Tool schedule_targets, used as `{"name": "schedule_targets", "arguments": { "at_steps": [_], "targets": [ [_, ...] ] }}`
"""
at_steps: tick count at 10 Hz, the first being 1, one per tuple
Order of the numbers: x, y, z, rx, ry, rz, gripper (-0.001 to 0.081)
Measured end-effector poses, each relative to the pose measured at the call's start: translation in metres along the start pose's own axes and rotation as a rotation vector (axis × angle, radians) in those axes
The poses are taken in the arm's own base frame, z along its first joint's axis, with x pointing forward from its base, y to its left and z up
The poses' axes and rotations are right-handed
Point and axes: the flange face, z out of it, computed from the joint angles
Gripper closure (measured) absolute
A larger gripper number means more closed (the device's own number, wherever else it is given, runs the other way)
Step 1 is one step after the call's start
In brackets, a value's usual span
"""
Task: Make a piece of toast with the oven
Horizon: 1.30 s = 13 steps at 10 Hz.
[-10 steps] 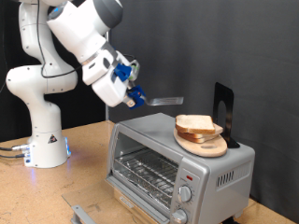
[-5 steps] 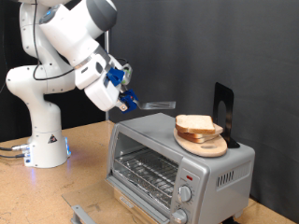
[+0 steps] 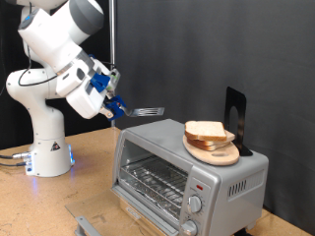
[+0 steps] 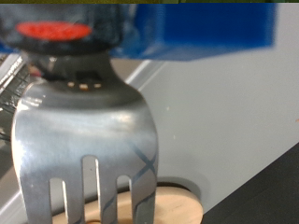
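The piece of toast (image 3: pixel 205 129) lies on a round wooden plate (image 3: pixel 219 152) on top of the silver oven (image 3: pixel 172 162). My gripper (image 3: pixel 115 101) is shut on the handle of a slotted metal spatula (image 3: pixel 148 112). It holds the spatula level above the oven's top corner on the exterior view's left, well apart from the toast. In the wrist view the spatula blade (image 4: pixel 89 140) fills most of the left half of the frame, with the wooden plate's edge (image 4: pixel 177 201) beyond its tip. The oven's wire rack (image 3: pixel 148 180) shows at its front.
A black upright object (image 3: pixel 234 116) stands behind the plate on the oven top. The robot base (image 3: pixel 44 147) stands at the exterior view's left on the wooden table (image 3: pixel 39 202). A grey flat part (image 3: pixel 84 222) lies at the bottom edge in front of the oven.
The arm has swung to the exterior view's left and slightly down, carrying the spatula away from the toast. The toast and plate have not moved.
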Motion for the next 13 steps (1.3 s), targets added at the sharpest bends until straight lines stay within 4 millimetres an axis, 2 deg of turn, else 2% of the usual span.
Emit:
{"name": "schedule_targets", "arguments": {
  "at_steps": [3, 6, 9, 13],
  "targets": [
    [-0.009, 0.005, -0.007, 0.017, -0.008, 0.012, 0.0437],
    [-0.011, 0.008, 0.008, -0.071, -0.097, 0.046, 0.0437],
    [0.0, 0.006, 0.022, -0.105, -0.124, 0.088, 0.0437],
    [0.014, -0.008, 0.036, -0.123, -0.123, 0.09, 0.0437]
  ]
}}
